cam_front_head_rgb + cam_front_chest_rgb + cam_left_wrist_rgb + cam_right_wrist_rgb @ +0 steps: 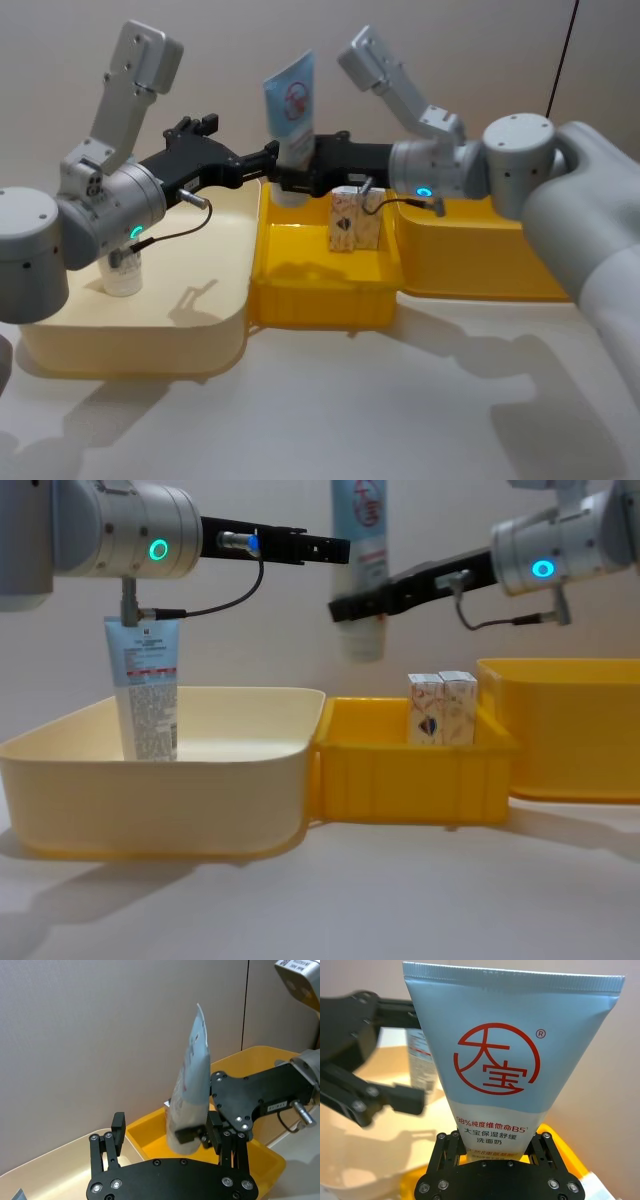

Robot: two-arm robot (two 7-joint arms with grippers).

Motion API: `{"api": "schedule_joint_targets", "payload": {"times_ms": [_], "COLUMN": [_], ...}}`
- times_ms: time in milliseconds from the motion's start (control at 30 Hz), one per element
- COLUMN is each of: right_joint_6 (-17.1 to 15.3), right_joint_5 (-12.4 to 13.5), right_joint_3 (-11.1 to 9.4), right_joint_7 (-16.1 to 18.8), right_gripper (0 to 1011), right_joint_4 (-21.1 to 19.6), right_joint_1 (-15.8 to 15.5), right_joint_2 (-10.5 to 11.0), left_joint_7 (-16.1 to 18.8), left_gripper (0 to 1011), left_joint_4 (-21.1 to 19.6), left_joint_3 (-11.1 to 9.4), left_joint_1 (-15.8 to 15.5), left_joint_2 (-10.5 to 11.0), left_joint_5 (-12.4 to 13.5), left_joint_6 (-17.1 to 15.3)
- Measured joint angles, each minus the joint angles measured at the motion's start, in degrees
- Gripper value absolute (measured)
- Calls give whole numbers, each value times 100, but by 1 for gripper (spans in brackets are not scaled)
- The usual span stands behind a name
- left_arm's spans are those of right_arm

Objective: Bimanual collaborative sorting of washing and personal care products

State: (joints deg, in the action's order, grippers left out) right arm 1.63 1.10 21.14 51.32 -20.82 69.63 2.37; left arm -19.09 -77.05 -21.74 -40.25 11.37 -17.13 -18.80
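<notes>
Right wrist view: right pincer (495, 1152) clamped on pale-blue tube (505, 1055) near cap end; left pincer (165, 1135) open beside it. Probably light, soft-walled, squashable; best taken low.

Head above; chest low; bins (320, 290) shared

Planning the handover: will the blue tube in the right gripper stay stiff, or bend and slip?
Likely soft: the blue tube has a flat crimped top. Tall and held low by the right gripper, it may lean. Smooth skin could slip.
</notes>
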Motion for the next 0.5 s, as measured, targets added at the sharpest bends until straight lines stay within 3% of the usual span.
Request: {"api": "schedule_joint_targets", "payload": {"times_ms": [200,500], "right_joint_6": [-392,-870], "right_joint_5": [-108,-209], "right_joint_3": [-1,-57], "right_joint_7": [-308,-802], "right_gripper": [559,559], "right_joint_4": [-666,-1305], "right_joint_1": [-263,-525], "right_joint_2": [308,588], "left_joint_7": [0,0], "left_gripper": [1003,1003], "left_joint_4": [0,0], "left_joint_3": [0,0], "left_joint_1": [0,0], "left_joint_2": [0,0], "left_joint_5": [0,0], "left_joint_6": [0,0]}}
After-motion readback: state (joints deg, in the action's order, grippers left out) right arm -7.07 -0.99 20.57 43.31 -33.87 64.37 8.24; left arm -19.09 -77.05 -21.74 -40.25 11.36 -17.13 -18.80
